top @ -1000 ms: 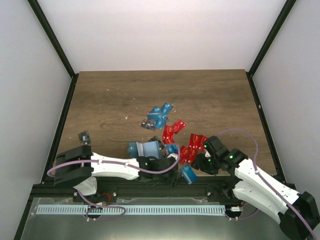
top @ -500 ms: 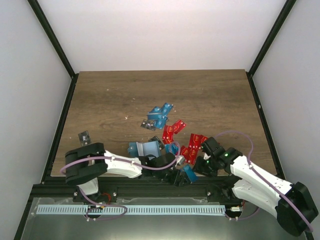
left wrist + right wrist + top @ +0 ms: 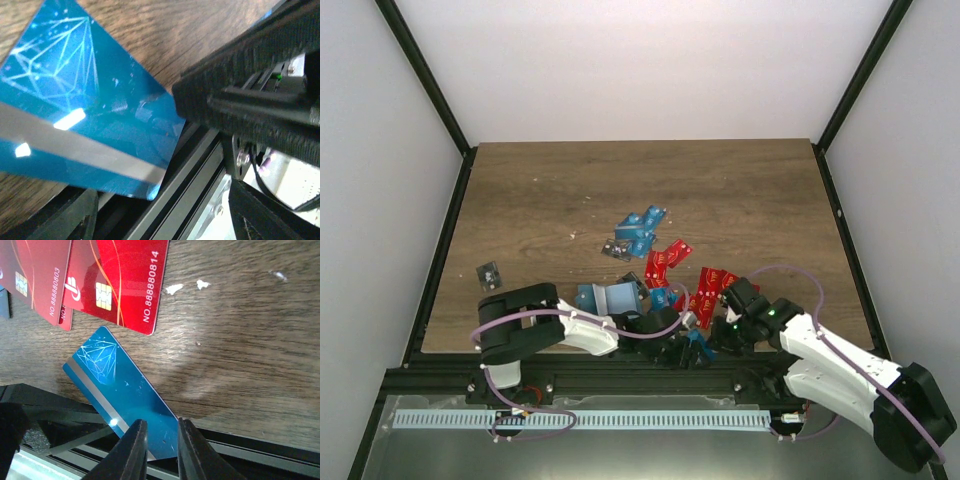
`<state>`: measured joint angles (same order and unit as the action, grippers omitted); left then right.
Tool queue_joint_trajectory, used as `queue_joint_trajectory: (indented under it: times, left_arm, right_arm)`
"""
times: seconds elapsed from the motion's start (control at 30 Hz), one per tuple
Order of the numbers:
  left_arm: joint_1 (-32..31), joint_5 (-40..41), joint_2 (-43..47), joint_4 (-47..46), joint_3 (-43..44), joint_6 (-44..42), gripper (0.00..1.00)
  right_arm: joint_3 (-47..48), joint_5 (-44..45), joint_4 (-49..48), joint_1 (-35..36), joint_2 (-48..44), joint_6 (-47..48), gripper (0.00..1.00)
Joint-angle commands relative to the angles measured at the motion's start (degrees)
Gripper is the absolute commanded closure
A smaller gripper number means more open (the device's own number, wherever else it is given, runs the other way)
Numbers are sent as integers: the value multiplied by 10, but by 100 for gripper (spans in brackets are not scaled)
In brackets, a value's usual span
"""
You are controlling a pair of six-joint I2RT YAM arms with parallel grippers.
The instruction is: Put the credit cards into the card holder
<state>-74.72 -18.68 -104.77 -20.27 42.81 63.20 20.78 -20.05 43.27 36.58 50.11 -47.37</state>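
Near edge: blue card (image 3: 120,385) overhangs the table (image 3: 540,200). Right gripper (image 3: 161,424) fingers stand narrow astride its corner (clamped or not, cannot tell). Left gripper (image 3: 678,343) gapes wide beside it. Farther: card holder (image 3: 610,298), red cards (image 3: 712,283).

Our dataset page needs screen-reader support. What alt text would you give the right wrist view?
A blue card with a white diamond line drawing and a silver stripe lies on the wooden table, its near end overhanging the black rail between the right pincer's two closely spaced fingers. Red chip cards lie beyond it, upper left.
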Motion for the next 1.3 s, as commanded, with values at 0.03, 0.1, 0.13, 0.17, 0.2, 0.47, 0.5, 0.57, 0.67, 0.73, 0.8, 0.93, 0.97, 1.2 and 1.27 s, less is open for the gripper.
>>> queue_joint_trajectory:
  times: [0.03,0.1,0.13,0.17,0.2,0.47,0.5,0.57,0.67,0.73,0.8,0.93,0.97,1.2,1.27]
  left_arm:
    - [7,27,-37,-7,17,10,31]
    - [9,33,-39,-10,21,7,34]
    - [9,37,-39,-12,22,6,36]
    - [9,39,-39,-12,23,5,38]
    - [10,41,-38,-16,22,4,39]
    - [14,60,-6,-39,11,-10,51]
    - [15,61,-2,-43,10,-10,52]
    - [17,62,6,-52,6,-12,52]
    - [19,69,22,-67,-6,-11,54]
    - [22,72,29,-71,-10,-13,55]
    - [25,70,29,-73,-9,-16,55]
    - [28,61,16,-78,-6,-16,58]
    - [28,61,12,-79,-5,-16,60]
    - [31,65,-1,-75,-1,-18,85]
    - [31,66,-5,-74,0,-19,88]
  right_arm:
    - [-7,-18,-14,3,0,13,83]
    - [-7,-20,-15,3,-1,16,85]
    - [-8,-21,-15,3,-2,17,86]
    - [-9,-21,-15,3,-3,17,87]
    - [-8,-21,-15,3,-3,18,88]
    - [-10,-25,-16,3,-4,21,93]
    - [-9,-26,-16,3,-5,21,93]
    - [-9,-26,-15,3,-6,21,94]
    - [-4,-22,-10,3,-9,21,94]
    - [-3,-22,-9,3,-13,21,94]
    - [-2,-22,-9,3,-13,21,94]
    - [0,-28,-15,3,-16,20,94]
    - [1,-28,-15,3,-18,19,95]
    - [2,-30,-18,3,-26,18,96]
    - [0,-34,-22,3,-26,18,96]
